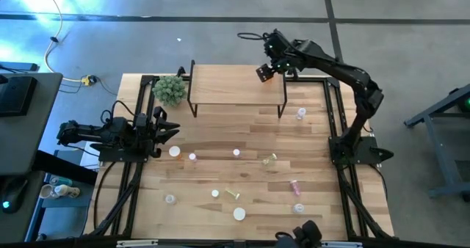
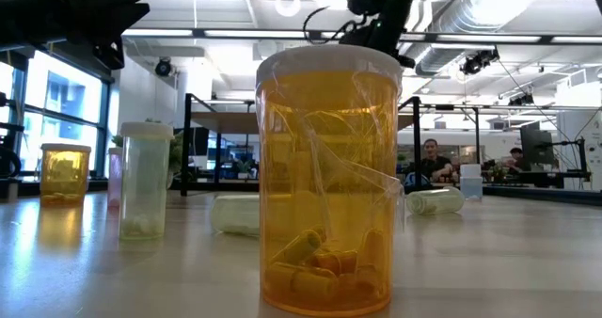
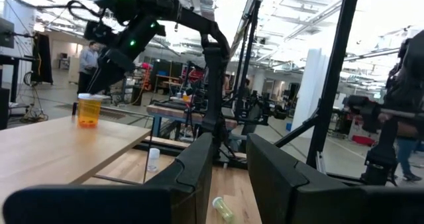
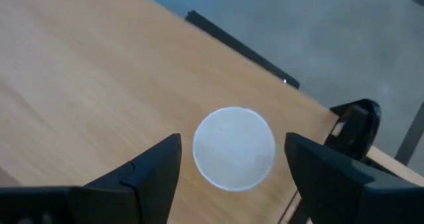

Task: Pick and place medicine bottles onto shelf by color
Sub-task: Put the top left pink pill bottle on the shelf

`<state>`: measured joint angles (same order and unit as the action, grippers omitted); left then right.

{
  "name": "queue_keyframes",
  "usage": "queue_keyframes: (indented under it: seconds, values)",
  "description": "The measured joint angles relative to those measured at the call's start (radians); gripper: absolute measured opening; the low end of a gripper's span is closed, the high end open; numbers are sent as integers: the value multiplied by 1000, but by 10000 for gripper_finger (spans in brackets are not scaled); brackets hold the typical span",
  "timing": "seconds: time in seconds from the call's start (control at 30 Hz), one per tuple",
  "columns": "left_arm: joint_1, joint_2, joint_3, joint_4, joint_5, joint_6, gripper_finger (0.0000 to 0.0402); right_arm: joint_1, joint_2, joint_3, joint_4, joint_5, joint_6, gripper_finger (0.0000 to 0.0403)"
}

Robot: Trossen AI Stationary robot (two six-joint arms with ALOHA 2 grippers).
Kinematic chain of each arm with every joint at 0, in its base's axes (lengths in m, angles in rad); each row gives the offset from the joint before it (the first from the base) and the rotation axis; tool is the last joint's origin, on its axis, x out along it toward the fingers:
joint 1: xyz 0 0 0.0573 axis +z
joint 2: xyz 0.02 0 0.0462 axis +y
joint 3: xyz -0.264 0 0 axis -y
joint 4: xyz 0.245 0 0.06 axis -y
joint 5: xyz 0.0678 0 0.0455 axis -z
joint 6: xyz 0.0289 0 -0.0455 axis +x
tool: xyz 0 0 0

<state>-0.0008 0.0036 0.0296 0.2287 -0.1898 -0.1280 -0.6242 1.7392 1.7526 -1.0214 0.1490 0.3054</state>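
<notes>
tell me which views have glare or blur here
Low view: ceiling lights blow out; the near orange bottle is sharp, the room behind soft. Left wrist view: bright windows wash out the background. Right wrist view: the end effector is soft-edged around a white cap.

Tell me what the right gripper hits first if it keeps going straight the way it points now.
Most likely the white cap of the orange bottle standing on the shelf. The right gripper points down at it with fingers open either side, though the gap above the cap is hard to judge.
</notes>
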Motion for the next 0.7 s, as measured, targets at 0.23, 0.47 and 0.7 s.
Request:
queue_keyframes:
  seconds: [0.23, 0.47, 0.7]
  values:
    - [0, 0, 0, 0, 0, 0, 86, 12, -93, 1, -21, -37, -42, 261]
    - [0, 0, 0, -9, 0, 0, 85, 142, -144, 1, -144, -60, -80, 261]
    - [0, 0, 0, -17, 1, -3, 86, 327, -135, 0, -208, -47, -173, 261]
